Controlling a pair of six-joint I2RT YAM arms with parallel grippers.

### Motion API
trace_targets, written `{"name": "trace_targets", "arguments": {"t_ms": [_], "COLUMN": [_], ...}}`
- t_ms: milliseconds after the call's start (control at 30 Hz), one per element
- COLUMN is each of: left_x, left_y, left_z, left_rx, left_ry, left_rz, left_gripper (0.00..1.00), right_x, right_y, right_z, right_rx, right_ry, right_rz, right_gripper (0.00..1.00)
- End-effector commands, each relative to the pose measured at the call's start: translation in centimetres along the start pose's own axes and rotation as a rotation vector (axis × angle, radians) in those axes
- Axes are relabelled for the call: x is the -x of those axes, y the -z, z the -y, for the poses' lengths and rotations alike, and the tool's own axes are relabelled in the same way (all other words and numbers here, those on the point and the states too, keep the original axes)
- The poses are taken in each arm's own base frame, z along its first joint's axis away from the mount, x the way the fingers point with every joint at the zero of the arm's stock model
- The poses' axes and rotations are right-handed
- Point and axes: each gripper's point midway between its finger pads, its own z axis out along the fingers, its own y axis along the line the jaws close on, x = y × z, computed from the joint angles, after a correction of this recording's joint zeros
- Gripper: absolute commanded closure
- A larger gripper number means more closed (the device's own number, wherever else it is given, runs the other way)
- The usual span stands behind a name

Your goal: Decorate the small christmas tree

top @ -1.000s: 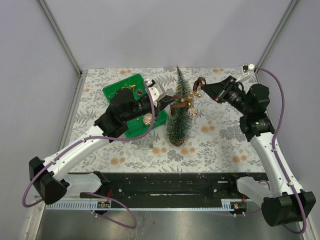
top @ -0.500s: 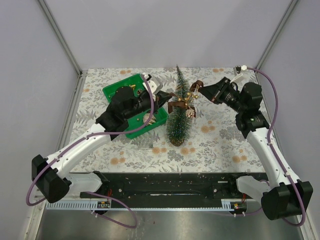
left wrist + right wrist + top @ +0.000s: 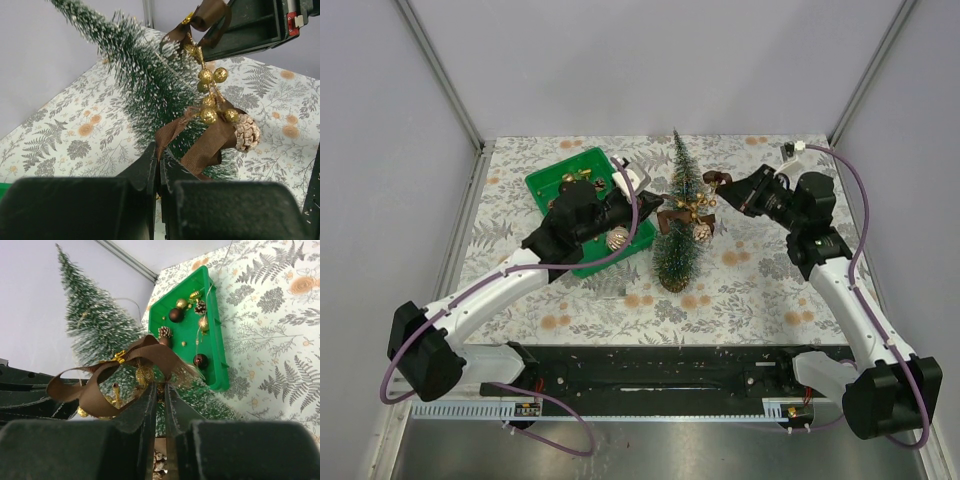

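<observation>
- Left gripper [image 3: 158, 152], bottom centre of its wrist view, is pinched closed on a tail of the brown ribbon sprig [image 3: 207, 142] with gold berries and a pale pinecone.
- Right gripper [image 3: 160, 390] is clamped on the sprig's bow end.
- The small dark green bottle-brush christmas tree [image 3: 677, 240] stands mid-frame in the top view. It is probably light and easy to tip, with soft bristles, so it is best held low on the trunk.

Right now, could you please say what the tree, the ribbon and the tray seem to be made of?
The tree looks like stiff green plastic bristles, tips frosted white. The ribbon looks like woven brown fabric, ribbed, with soft sheen. The tray is glossy green with smooth moulded walls, likely plastic.
</observation>
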Motion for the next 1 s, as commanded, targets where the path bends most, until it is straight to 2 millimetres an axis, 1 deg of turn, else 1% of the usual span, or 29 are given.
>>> {"name": "trace_targets", "arguments": {"t_ms": [0,33,100,200,300,367,400,433,633,667,767,867,967], "left_x": [1.5,1.2,0.9,0.8,0.8,0.8,0.8,0.7,0.4,0.4,0.7,0.7,0.7], "left_y": [0.0,-0.1,-0.1,-0.2,-0.4,-0.4,-0.4,-0.4,-0.1,-0.1,0.2,0.4,0.6], "left_z": [-0.8,-0.8,-0.9,-0.9,-0.9,-0.8,-0.8,-0.8,-0.6,-0.4,-0.5,-0.4,-0.3], "left_rx": [0.036,0.036,0.041,0.041,0.039,0.036,0.036,0.036,0.032,0.029,0.032,0.033,0.03], "left_ry": [-0.05,-0.049,-0.05,-0.048,-0.04,-0.037,-0.036,-0.034,-0.033,-0.033,-0.035,-0.036,-0.036], "left_rz": [0.079,0.076,0.074,0.079,0.08,0.084,0.084,0.084,0.088,0.089,0.099,0.106,0.11], "left_gripper": [0.94,0.92,0.85,0.81,0.76,0.74,0.73,0.73,0.73,0.73,0.72,0.72,0.72], "right_x": [-0.1,-0.4,-0.9,-1.1,-1.0,-1.0,-0.8,-1.2,-1.4,-1.4,-1.3,-1.3,-1.4], "right_y": [-0.3,-0.5,-0.7,-0.8,-0.6,-0.2,0.1,0.5,2.9,3.2,4.6,5.7,6.4], "right_z": [0.4,0.7,1.0,1.4,1.6,1.6,1.5,2.0,2.2,2.4,2.1,1.3,0.0], "right_rx": [-0.011,-0.018,-0.027,-0.044,-0.068,-0.082,-0.086,-0.114,-0.188,-0.207,-0.229,-0.218,-0.171], "right_ry": [0.033,0.03,0.033,0.036,0.047,0.052,0.061,0.054,0.059,0.059,0.077,0.092,0.102], "right_rz": [0.021,0.012,0.002,-0.003,-0.003,0.002,0.011,-0.002,0.019,0.023,0.033,0.041,0.047], "right_gripper": [0.92,0.92,0.91,0.88,0.78,0.68,0.64,0.61,0.46,0.41,0.32,0.29,0.28]}}
